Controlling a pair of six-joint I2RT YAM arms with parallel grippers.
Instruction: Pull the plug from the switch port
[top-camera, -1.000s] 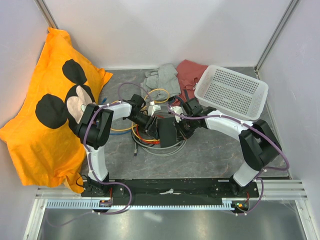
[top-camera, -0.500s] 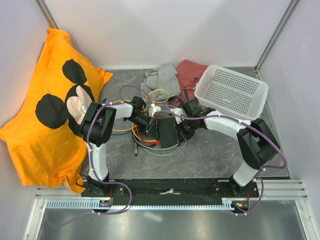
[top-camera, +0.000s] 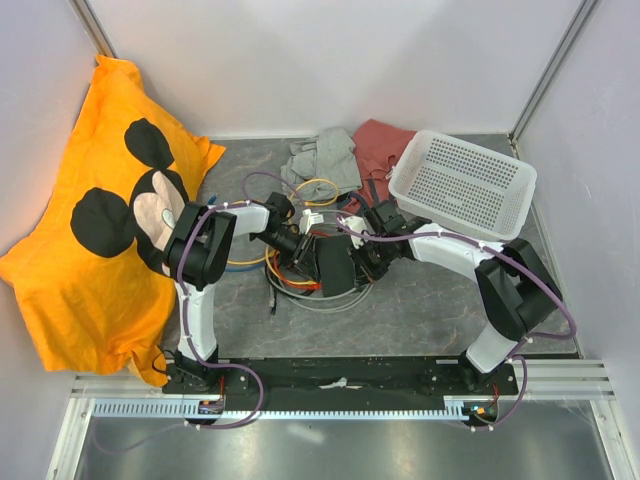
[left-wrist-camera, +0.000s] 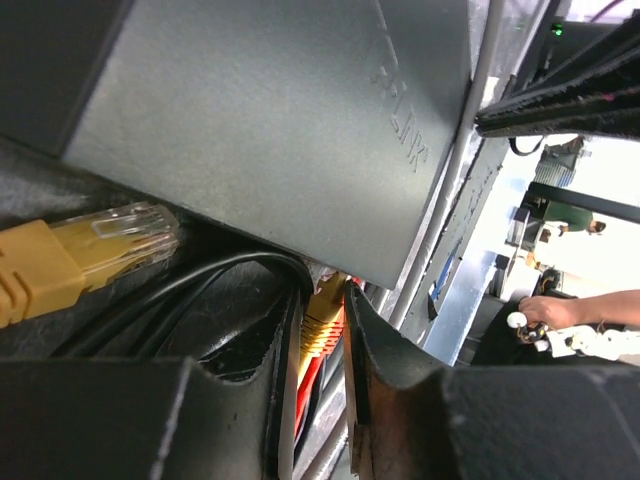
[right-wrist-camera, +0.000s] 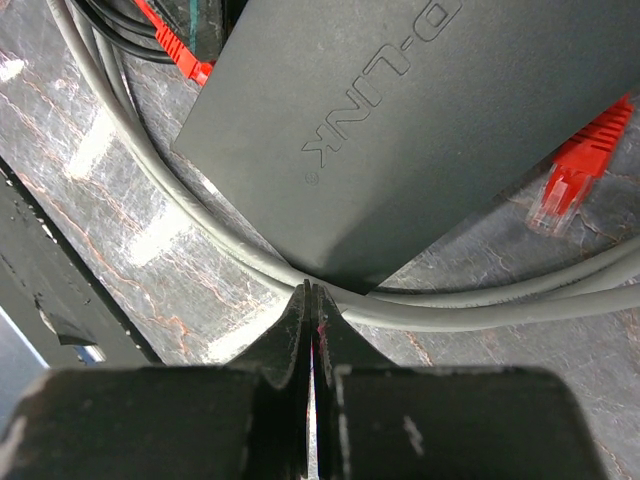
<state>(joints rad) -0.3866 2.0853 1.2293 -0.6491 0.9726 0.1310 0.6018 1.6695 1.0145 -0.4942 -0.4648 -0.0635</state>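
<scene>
The flat black switch box (top-camera: 335, 268) lies on a tangle of cables mid-table. In the left wrist view a yellow plug (left-wrist-camera: 322, 325) runs into the box's edge (left-wrist-camera: 300, 150). The switch port itself is hidden behind it. My left gripper (left-wrist-camera: 322, 300) is shut on this plug's ribbed boot, both fingers against its sides. It sits at the box's left side (top-camera: 303, 262). My right gripper (right-wrist-camera: 314, 292) is shut with nothing between its tips, which rest at a corner of the box (right-wrist-camera: 400, 110) over a grey cable (right-wrist-camera: 150, 190). It is at the box's right side (top-camera: 362, 262).
A loose yellow plug (left-wrist-camera: 90, 250) and a loose red plug (right-wrist-camera: 575, 180) lie beside the box. A white basket (top-camera: 462, 183) stands back right. Grey cloth (top-camera: 322, 155) and red cloth (top-camera: 380, 145) lie behind. An orange Mickey cloth (top-camera: 100, 230) covers the left.
The left gripper's jaws have narrowed onto the yellow plug, and the left arm's elbow has swung slightly right. The right arm and box have hardly moved.
</scene>
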